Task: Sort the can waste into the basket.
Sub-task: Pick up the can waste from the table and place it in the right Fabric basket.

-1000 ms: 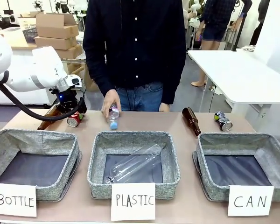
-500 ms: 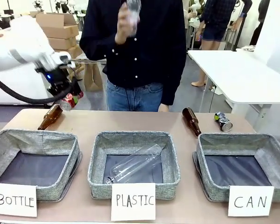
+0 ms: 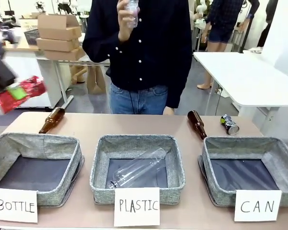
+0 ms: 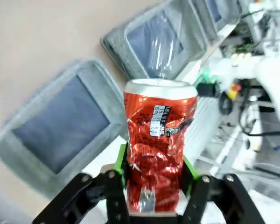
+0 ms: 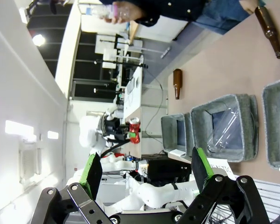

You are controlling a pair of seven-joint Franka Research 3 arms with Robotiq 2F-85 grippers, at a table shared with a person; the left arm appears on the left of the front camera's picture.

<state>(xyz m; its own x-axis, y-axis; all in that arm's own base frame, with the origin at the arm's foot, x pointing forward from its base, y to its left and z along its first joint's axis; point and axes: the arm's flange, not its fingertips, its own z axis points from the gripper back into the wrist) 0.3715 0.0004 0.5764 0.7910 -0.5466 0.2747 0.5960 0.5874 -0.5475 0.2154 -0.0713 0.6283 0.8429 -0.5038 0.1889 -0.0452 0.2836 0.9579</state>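
The left gripper point(image 4: 154, 186) clamps the crumpled red can point(image 4: 159, 140) between its green pads, high off the table point(image 3: 134, 125) at the far left. The right gripper point(image 5: 144, 170) hangs open and empty. The dark can point(image 3: 229, 124) lies behind the CAN basket point(image 3: 221, 191).

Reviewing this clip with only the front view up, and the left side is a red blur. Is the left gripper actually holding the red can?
Observer: Yes. In the left wrist view the left gripper is shut on the red can, green pads pressed to its crumpled sides.
Operator: Where is it over the table?
Observer: That view shows a grey basket below the can, with the basket holding a clear plastic bottle beyond it.
Operator: And the right gripper? It isn't in my view.
Observer: The right wrist view shows the right gripper open and empty, off the table.
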